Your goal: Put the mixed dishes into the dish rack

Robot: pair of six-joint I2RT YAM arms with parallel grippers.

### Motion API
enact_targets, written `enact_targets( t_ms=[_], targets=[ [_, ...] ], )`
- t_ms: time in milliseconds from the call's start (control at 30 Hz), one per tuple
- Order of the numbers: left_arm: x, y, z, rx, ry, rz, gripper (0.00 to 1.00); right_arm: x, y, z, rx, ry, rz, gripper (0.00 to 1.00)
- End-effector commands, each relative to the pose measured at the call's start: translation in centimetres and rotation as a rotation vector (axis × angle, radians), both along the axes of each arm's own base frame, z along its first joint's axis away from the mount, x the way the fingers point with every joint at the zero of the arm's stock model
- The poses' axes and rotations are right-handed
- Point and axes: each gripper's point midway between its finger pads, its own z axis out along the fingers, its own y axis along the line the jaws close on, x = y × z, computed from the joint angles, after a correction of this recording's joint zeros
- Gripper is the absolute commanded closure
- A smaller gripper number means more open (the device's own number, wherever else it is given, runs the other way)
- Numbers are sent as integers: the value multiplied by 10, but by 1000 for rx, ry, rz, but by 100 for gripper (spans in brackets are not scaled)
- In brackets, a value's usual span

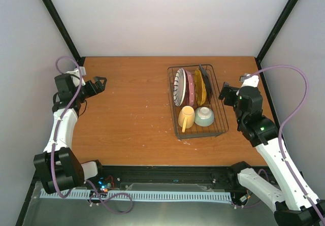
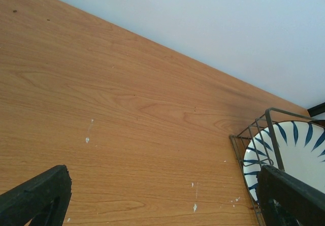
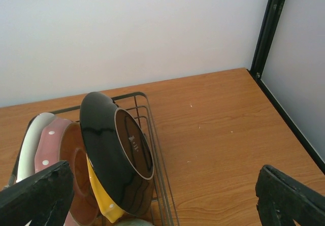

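The dark wire dish rack [image 1: 222, 115] stands right of the table's middle. Upright in its dividers are the white striped plate [image 1: 179, 87], the pink speckled plate [image 1: 190, 88], the yellow plate and the glossy black plate [image 1: 199, 89]. At the rack's near end lie the pale yellow mug [image 1: 186, 117] and the pale green bowl [image 1: 204, 116]. My right gripper [image 1: 223, 94] hovers open just right of the rack, holding nothing. My left gripper [image 1: 100, 83] is open and empty over bare wood at the far left, well away from the rack [image 2: 269, 117].
Black frame posts [image 1: 277, 25] stand at the back corners, and white walls close in three sides. In the right wrist view the rack's wire wall [image 3: 152, 129] runs just left of bare wood. The striped plate [image 2: 299, 150] shows past my left gripper's right finger.
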Motion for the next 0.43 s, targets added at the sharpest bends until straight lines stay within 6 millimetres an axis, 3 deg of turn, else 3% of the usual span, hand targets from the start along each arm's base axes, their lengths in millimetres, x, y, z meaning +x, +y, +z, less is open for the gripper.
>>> enact_targets(
  t_ms=[0, 267, 400],
  targets=[
    [8, 5, 11, 12, -35, 13, 0, -2, -9, 3, 9, -29, -53, 4],
    [14, 14, 5, 46, -24, 47, 0, 1, -10, 3, 7, -41, -65, 4],
    [23, 19, 14, 62, -51, 67, 0, 2, -9, 2, 32, -57, -66, 0]
  ],
)
